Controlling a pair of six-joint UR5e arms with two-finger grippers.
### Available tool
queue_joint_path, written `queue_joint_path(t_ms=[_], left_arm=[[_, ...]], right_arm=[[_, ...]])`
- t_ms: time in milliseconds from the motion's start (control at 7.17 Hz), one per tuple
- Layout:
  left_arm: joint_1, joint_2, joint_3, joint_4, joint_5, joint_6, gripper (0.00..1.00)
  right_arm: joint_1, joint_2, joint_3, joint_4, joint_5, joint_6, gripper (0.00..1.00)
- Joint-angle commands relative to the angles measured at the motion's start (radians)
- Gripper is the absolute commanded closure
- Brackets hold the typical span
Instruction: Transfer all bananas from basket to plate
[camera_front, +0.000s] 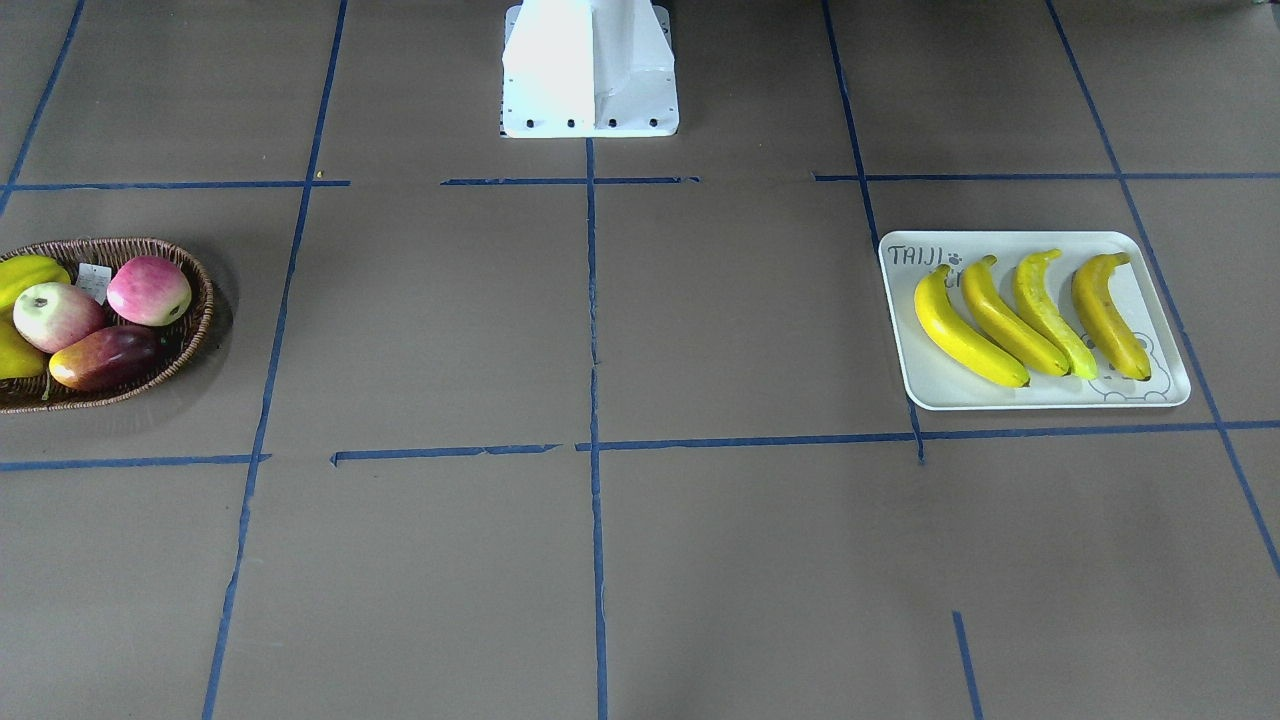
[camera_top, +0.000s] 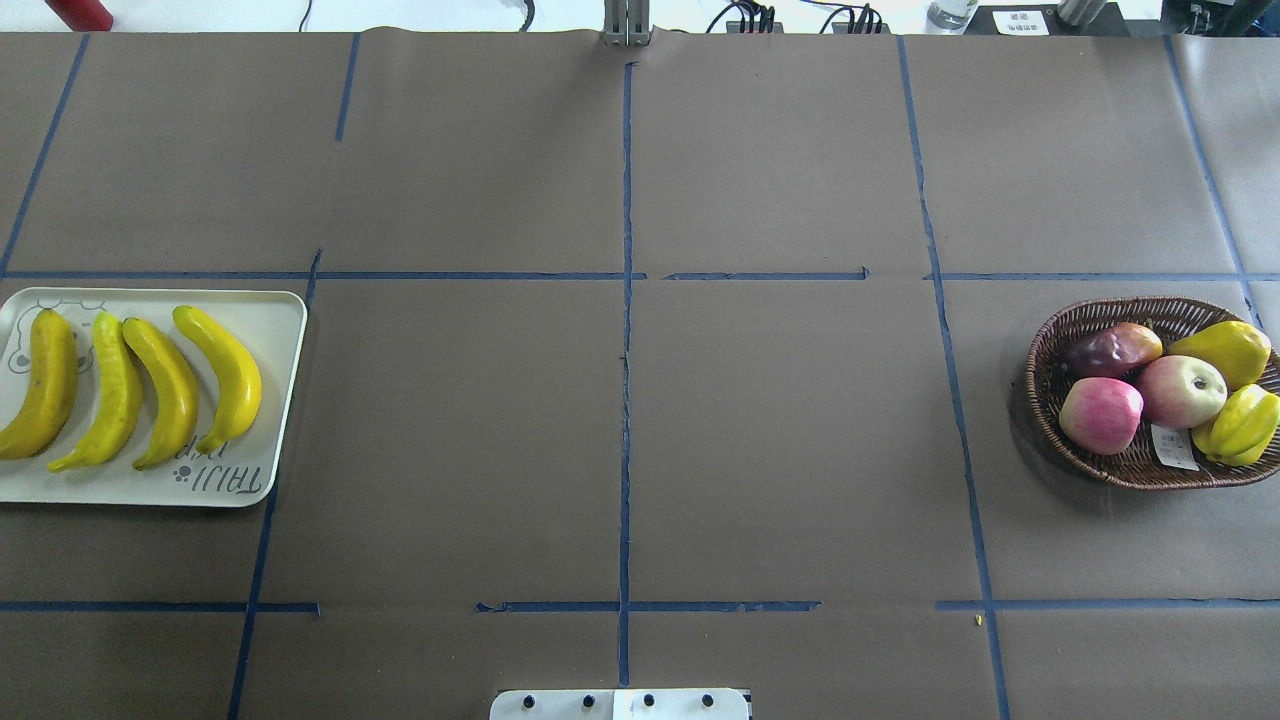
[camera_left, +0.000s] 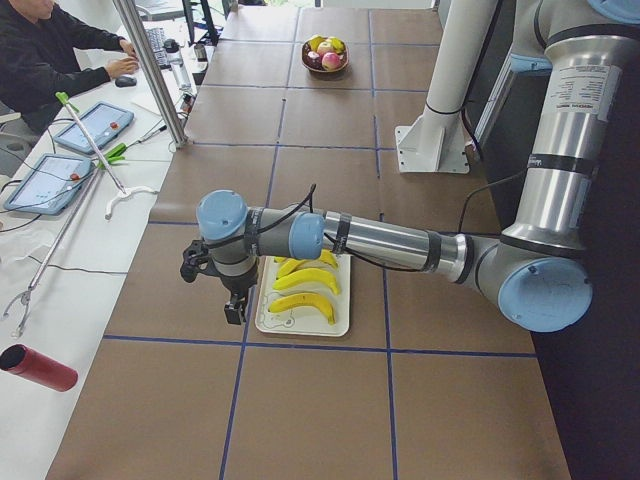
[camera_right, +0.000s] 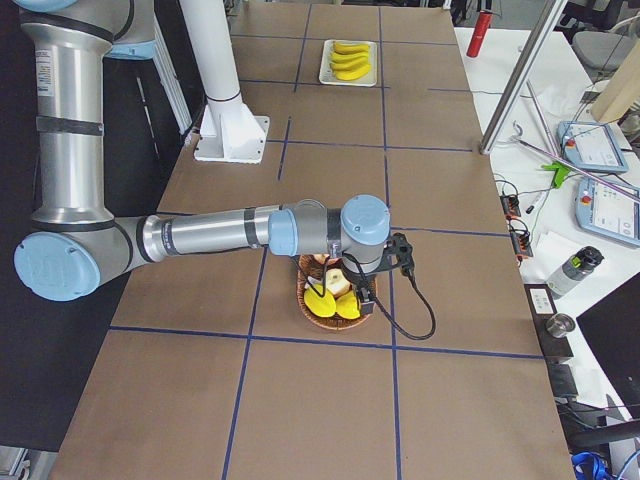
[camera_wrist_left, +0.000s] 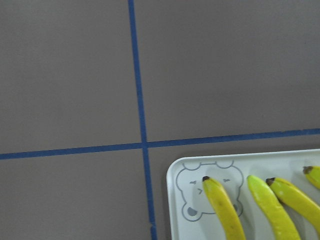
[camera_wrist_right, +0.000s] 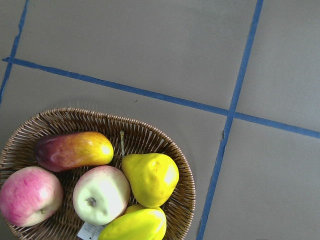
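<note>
My left gripper (camera_left: 234, 305) hangs above the table (camera_top: 780, 450) just beside the bear-face corner of the plate (camera_top: 282, 330). It shows only from the side, so I cannot tell whether its fingers are spread or pressed together. My right gripper (camera_right: 362, 292) hangs over the basket (camera_top: 1040, 348), and I cannot tell its state either. All four bananas (camera_top: 175, 390) lie side by side on the plate. The basket sits well apart at the table's other end and holds two pink-red apples (camera_top: 1100, 415), a red-yellow mango (camera_top: 1112, 350), a yellow pear (camera_top: 1225, 352), a yellow star fruit (camera_top: 1240, 425) and a paper tag (camera_top: 1172, 447). Blue tape lines (camera_top: 625, 400) cross the brown table. On the side bench lie a red cylinder (camera_left: 38, 367) and tablets (camera_left: 95, 125), with a person (camera_left: 50, 50) seated there.
</note>
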Motion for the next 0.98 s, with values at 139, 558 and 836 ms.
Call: queue_joint_path(t_ms=[139, 558, 836], left_arm=[[-0.009, 0.085, -0.018, 0.000, -0.005, 0.010, 0.01], [-0.007, 0.087, -0.029, 0.012, -0.004, 0.004, 0.01], [-0.009, 0.087, -0.030, 0.012, -0.004, 0.004, 0.01]], right_arm=[[0.014, 0.000, -0.044, -0.007, 0.009, 0.003, 0.00], [0.045, -0.018, -0.132, 0.001, 0.052, 0.002, 0.00], [0.045, -0.023, -0.136, 0.004, 0.035, -0.004, 0.00]])
